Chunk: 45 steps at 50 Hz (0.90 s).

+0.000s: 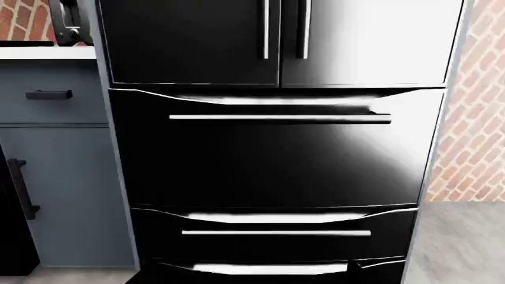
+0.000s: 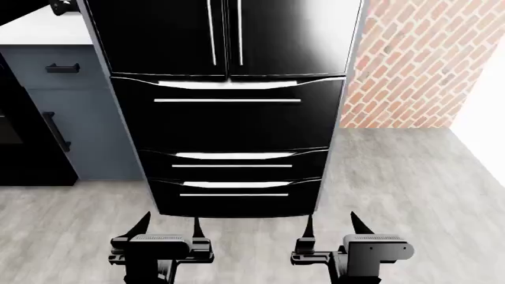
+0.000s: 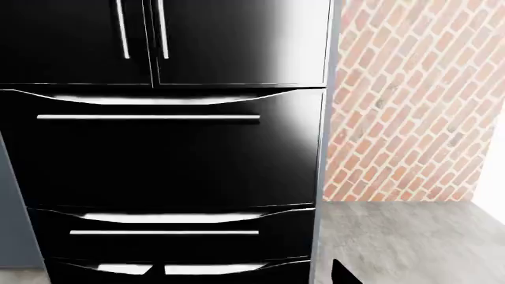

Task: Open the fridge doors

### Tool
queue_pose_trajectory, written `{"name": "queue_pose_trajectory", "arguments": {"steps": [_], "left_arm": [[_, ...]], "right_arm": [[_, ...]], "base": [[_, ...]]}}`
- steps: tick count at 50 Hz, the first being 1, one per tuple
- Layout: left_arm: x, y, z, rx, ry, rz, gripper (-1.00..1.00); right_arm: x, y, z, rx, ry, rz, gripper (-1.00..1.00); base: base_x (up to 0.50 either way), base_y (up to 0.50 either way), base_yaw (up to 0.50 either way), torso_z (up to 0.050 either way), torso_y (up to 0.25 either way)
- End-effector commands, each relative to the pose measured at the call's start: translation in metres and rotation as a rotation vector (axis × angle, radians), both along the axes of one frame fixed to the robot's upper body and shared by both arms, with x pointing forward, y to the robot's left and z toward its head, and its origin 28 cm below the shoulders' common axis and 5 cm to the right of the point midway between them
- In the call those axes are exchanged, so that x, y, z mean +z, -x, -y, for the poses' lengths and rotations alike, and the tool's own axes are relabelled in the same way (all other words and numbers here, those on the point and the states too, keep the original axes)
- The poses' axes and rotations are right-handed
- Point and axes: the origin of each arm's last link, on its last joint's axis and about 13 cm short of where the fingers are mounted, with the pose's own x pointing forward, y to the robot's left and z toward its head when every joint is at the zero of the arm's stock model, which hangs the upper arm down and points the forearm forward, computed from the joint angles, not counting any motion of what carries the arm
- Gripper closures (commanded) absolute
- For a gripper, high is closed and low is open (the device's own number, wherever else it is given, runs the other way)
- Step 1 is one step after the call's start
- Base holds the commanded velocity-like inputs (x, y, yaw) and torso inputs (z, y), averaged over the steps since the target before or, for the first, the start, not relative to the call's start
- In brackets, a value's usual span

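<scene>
The fridge doors are two glossy black panels, left (image 2: 154,35) and right (image 2: 296,35), both closed and meeting at a centre seam. Each carries a thin vertical silver handle, left (image 2: 211,32) and right (image 2: 239,32). The left wrist view shows both doors (image 1: 189,41) and their handles (image 1: 266,29); the right wrist view shows them too (image 3: 236,41). My left gripper (image 2: 170,223) and right gripper (image 2: 332,222) hover low over the floor in front of the fridge, well below the doors. Both are open with nothing between their fingers.
Below the doors are three black drawer fronts (image 2: 229,124) with horizontal silver handles. A grey-blue cabinet (image 2: 79,118) with black handles and a white counter (image 2: 39,29) stands at the left, beside a black appliance (image 2: 23,148). A brick wall (image 2: 410,65) rises at the right above the grey floor (image 2: 410,177).
</scene>
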Motion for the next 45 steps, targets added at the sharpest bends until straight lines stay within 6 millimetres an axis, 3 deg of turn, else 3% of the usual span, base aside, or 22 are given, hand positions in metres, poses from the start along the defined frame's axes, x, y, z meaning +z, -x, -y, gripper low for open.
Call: {"name": "queue_pose_trajectory", "arguments": {"steps": [1,4,5,8,10,13,14,15,20,25,26,27,29,30,33,39,45], "left_arm": [[-0.010,0.000,0.000,-0.001,-0.001,-0.002,-1.00],[0.000,0.000,0.000,-0.010,0.001,-0.003,-1.00],[-0.014,0.000,0.000,-0.009,-0.004,0.000,-1.00],[-0.018,0.000,0.000,-0.008,-0.008,0.002,-1.00],[-0.001,0.001,0.000,-0.007,-0.010,0.004,-1.00],[0.000,0.001,0.000,-0.007,-0.018,0.012,-1.00],[0.059,0.005,0.025,0.137,-0.077,0.456,-1.00],[-0.002,0.001,0.000,-0.006,-0.017,0.014,-1.00],[-0.008,-0.001,0.000,-0.010,-0.010,0.006,-1.00],[0.000,-0.001,-0.001,-0.020,0.001,0.003,-1.00],[-0.008,0.000,0.000,-0.025,0.005,0.000,-1.00],[0.002,-0.001,-0.001,-0.029,0.000,-0.005,-1.00],[0.004,-0.001,-0.001,-0.034,-0.007,-0.016,-1.00],[-0.006,0.000,0.000,-0.041,-0.020,-0.021,-1.00],[-0.009,-0.001,0.000,-0.028,-0.034,-0.029,-1.00],[0.028,-0.001,-0.008,0.028,0.003,0.064,-1.00],[0.071,0.018,-0.012,-0.001,0.029,0.211,-1.00]], "right_arm": [[0.000,0.000,-0.001,0.001,0.003,0.002,-1.00],[0.001,0.000,0.000,0.002,0.005,0.000,-1.00],[0.001,0.000,0.000,0.002,0.005,-0.003,-1.00],[0.000,0.000,0.000,0.006,0.001,-0.006,-1.00],[0.000,0.000,0.000,0.006,-0.001,-0.006,-1.00],[0.001,0.000,0.000,0.007,-0.001,-0.006,-1.00],[0.065,0.004,0.007,-0.044,0.038,0.113,-1.00],[0.000,0.000,0.000,0.006,-0.002,-0.006,-1.00],[0.001,0.000,0.000,0.005,0.000,0.000,-1.00],[0.003,-0.001,0.002,-0.015,0.000,0.007,-1.00],[0.003,-0.001,0.002,-0.015,0.000,0.007,-1.00],[0.002,-0.001,0.002,-0.019,0.005,0.006,-1.00],[0.002,0.000,0.002,-0.021,0.014,0.012,-1.00],[0.002,0.001,0.002,-0.027,0.026,0.017,-1.00],[0.003,0.002,0.003,-0.039,0.054,0.027,-1.00],[0.028,0.009,0.001,-0.055,0.128,0.095,-1.00],[0.055,0.020,0.002,-0.086,0.153,0.165,-1.00]], "base": [[0.00,0.00,0.00,0.000,0.000],[0.00,0.00,0.00,0.000,0.000],[0.00,0.00,0.00,0.000,0.000],[0.00,0.00,0.00,0.000,0.000],[0.00,0.00,0.00,0.000,0.000],[0.00,0.00,0.00,0.000,0.000],[0.00,0.00,0.00,-0.012,0.000],[0.00,0.00,0.00,0.000,0.000],[0.00,0.00,0.00,0.000,0.000],[0.00,0.00,0.00,0.000,0.000],[0.00,0.00,0.00,0.000,0.000],[0.00,0.00,0.00,0.000,0.000],[0.00,0.00,0.00,0.000,0.000],[0.00,0.00,0.00,0.000,0.000],[0.00,0.00,0.00,0.000,0.000],[0.00,0.00,0.00,0.000,0.000],[0.00,0.00,0.00,0.000,0.000]]}}
